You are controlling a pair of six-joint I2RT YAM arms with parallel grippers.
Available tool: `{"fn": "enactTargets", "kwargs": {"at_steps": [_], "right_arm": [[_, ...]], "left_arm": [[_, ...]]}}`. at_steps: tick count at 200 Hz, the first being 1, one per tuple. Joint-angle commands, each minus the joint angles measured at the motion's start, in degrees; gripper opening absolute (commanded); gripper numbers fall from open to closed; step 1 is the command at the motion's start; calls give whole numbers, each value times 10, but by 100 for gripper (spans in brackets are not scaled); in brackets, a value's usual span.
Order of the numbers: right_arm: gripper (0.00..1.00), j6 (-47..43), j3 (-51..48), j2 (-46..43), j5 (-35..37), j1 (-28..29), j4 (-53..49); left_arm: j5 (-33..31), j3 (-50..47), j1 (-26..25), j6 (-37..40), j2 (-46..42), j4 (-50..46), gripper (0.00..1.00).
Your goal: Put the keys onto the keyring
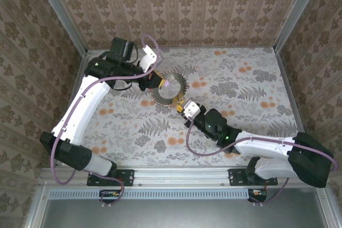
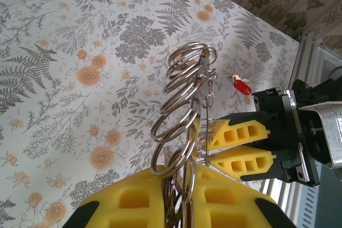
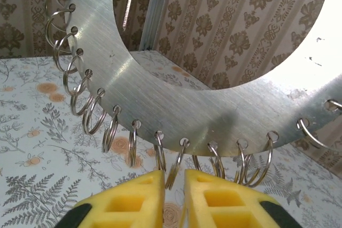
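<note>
place: lab robot booth, pretty sure
walls: wallpapered panels (image 1: 181, 4) in metal framing (image 1: 60, 12)
base: arms (image 1: 80, 110) bolted to a rail (image 1: 176, 176)

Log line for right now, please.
left gripper: holds keyring off table | right gripper: nearly closed around one small loop on keyring's edge, grip unclear | red key: loose on table

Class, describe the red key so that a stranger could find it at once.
Start at the floral table, where the left gripper holds up the keyring hung with wire loops. In the left wrist view, the red key lies on that table just above the right gripper. It is the lone red object.
</note>
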Motion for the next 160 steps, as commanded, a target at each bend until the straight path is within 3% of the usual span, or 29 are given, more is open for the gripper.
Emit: {"fn": "enactTargets", "kwargs": {"at_steps": [1, 103, 160], "right_arm": [[16, -7, 18, 7, 24, 4, 40], [18, -5, 14, 32, 20, 3, 54], [14, -1, 14, 33, 20, 1, 71]], "left_arm": [[12, -3, -4, 5, -21, 20, 0], [10, -5, -4, 1, -25, 24, 0], [10, -15, -4, -3, -30, 31, 0]]}}
